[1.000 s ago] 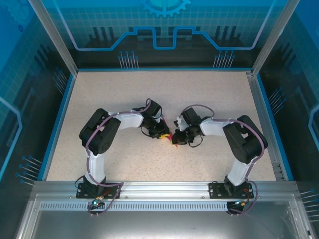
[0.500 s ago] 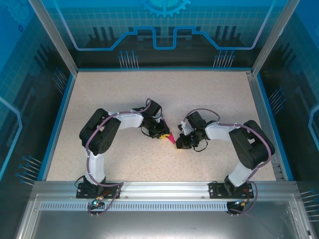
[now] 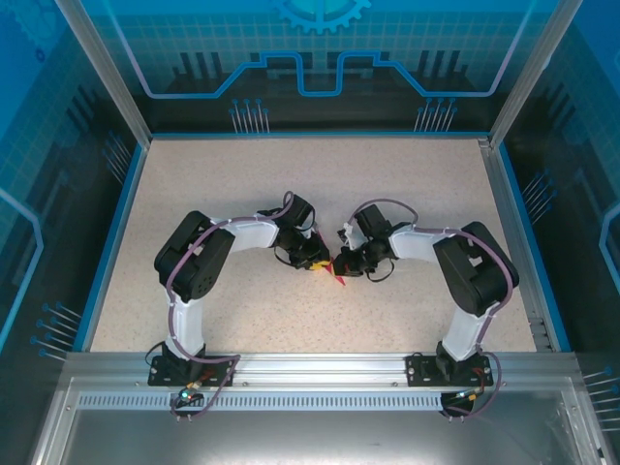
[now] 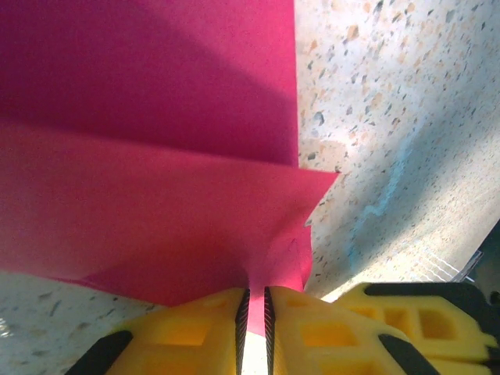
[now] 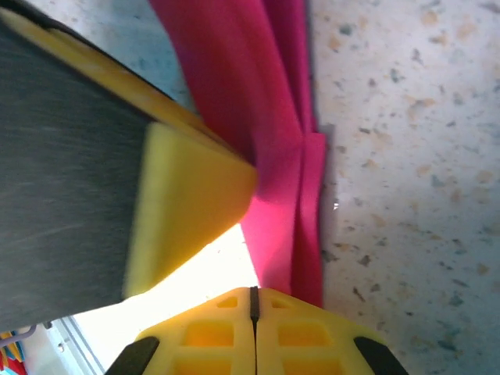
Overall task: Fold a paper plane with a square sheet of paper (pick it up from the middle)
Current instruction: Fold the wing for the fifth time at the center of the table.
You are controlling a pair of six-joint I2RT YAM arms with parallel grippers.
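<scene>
The right gripper (image 3: 342, 267) has swung back in to meet the left gripper (image 4: 252, 312) at the middle of the speckled table (image 3: 291, 194). The left jaws are clamped on the folded magenta paper (image 4: 156, 195). The right pads are pressed together, their tips touching its crease.

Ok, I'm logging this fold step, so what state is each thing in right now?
paper: folded into overlapping layers, pinched at one edge.
left gripper: shut on the paper.
right gripper: shut, tips at the paper's folded edge; whether it clamps the paper is unclear.
</scene>
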